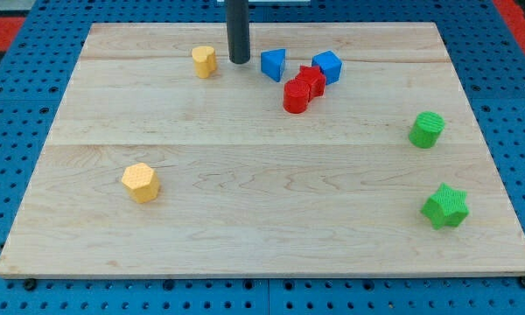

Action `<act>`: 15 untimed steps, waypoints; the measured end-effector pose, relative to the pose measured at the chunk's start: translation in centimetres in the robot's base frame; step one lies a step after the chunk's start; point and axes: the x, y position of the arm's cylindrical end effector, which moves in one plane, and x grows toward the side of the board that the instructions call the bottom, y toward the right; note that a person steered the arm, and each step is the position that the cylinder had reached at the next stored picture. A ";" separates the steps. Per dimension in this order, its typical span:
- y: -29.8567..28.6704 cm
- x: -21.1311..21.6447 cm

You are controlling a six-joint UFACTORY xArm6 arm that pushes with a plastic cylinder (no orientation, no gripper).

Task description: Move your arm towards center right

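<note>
Desk (pixel 262 236): pale wooden board, its near edge closest to the camera, lying flat on a blue pegboard (pixel 17 293).
Rod (pixel 238 31): dark, straight, upright; its long axis runs vertically, entering from the view's top edge and pointing straight down at the desk.
End effector: no jaws at all, only my tip (pixel 239 61); it holds nothing and touches no block.
Tip position: near the view's top, left of centre, between the yellow block (pixel 204 61) on its left and the blue wedge-like block (pixel 273 64) on its right, apart from both.
Green star (pixel 444 206): view's lower right, near the desk's right edge.
Green cylinder (pixel 427 129): above the star, centre right, well apart from my tip.
Yellow hexagonal block (pixel 141 183): view's lower left, alone.
Red cluster: red cylinder (pixel 296 96) touching a red block (pixel 311 80) behind it.
Blue cube (pixel 327 66): just right of the red block, touching or nearly so.
</note>
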 end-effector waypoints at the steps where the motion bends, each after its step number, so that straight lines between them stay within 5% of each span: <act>1: 2.9 1.4; 3: 1.6 4.1; 5: -1.0 15.7; 8: 19.7 19.3; 10: 29.5 19.3; 11: 31.9 16.1; 12: 24.8 10.0; 13: 17.8 13.1; 15: 23.7 9.9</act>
